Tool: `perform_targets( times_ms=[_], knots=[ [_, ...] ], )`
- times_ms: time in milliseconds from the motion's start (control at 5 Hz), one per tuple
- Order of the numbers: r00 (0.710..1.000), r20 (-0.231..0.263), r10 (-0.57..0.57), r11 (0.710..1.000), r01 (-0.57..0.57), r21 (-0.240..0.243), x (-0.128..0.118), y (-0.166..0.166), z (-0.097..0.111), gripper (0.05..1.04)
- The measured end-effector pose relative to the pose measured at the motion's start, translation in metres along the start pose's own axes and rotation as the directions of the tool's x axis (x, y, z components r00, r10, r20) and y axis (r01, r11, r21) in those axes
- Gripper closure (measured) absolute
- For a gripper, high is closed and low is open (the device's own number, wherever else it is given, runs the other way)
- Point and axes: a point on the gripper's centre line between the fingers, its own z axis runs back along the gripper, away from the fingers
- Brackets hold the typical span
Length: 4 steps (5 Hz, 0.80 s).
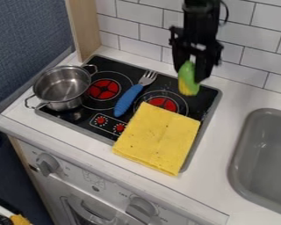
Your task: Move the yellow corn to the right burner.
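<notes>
"Yellow at its lower end and green above, the corn point(189, 82) hangs at the far right part of the stove point(210, 97). Is it safely held?"

"I believe yes. The gripper point(191, 71) is closed around its upper part, with the fingers apart only as much as the corn needs."

"And how should one bring it well to the right burner point(164, 103)?"

"I would go a little to the left and toward the near side, keeping the corn above the surface, and then lower it slowly. The yellow cloth point(157, 137) covers the near part of this burner, so I would aim for the bare red middle. The fork point(147, 78) lies just beside, and a low path could push it."

"May one let go at once?"

"Better not. The corn is nearly upright and could tip or roll. It should first have support below, then the fingers may open gently and rise straight."

"How does the arm point(201, 19) stand?"

"It comes from the top edge, in front of the white tiles point(254, 48), and points almost straight down, with the gripper lowest."
</notes>
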Motion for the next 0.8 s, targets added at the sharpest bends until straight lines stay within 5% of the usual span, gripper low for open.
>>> perform_targets(
  times_ms=[600, 800],
  knots=[
    [1.0, -0.025, 0.001, 0.998, 0.001, 0.055, 0.001, 0.001, -0.024, 0.337],
    [0.999, -0.033, 0.007, 0.999, -0.006, 0.037, -0.003, 0.002, -0.028, 0.093]
  ],
)
